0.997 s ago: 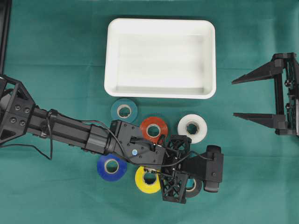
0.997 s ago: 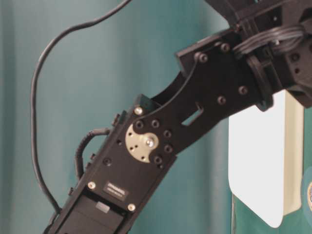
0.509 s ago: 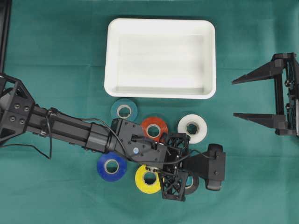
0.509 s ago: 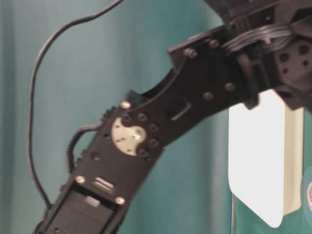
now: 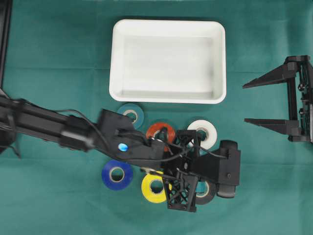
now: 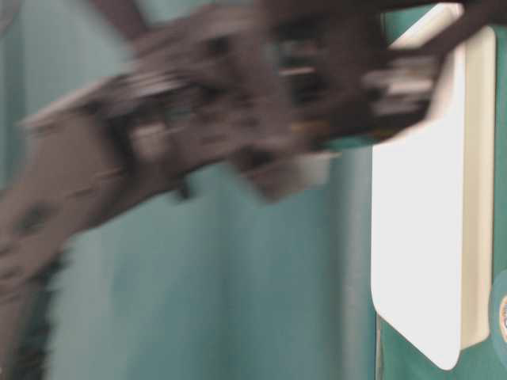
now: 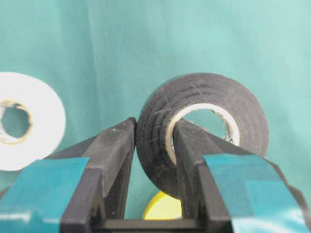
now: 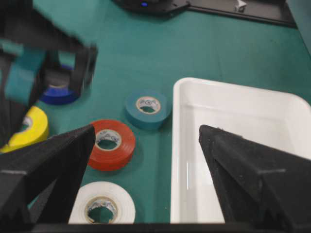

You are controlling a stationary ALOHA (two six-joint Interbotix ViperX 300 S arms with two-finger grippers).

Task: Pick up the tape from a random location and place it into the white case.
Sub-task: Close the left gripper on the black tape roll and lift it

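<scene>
Left wrist view: we see left gripper [image 7: 154, 145] clamped on black tape [image 7: 204, 121]'s wall; right wrist view: right gripper [image 5: 254, 103] spread wide.

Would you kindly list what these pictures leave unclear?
- Table-level view: left arm smeared by motion blur.
- Overhead view: black tape mostly hidden under the left claw.
- Table-level view: white case partly hidden by the left arm.
- Overhead view: right claw cut by the right edge.

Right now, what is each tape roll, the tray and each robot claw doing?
Black tape roll: pinched on edge by the left gripper.
Right gripper: open, holding nothing.
Large white plastic case: empty.
White, red, teal, blue, yellow tape rolls: lying flat on the cloth.
</scene>
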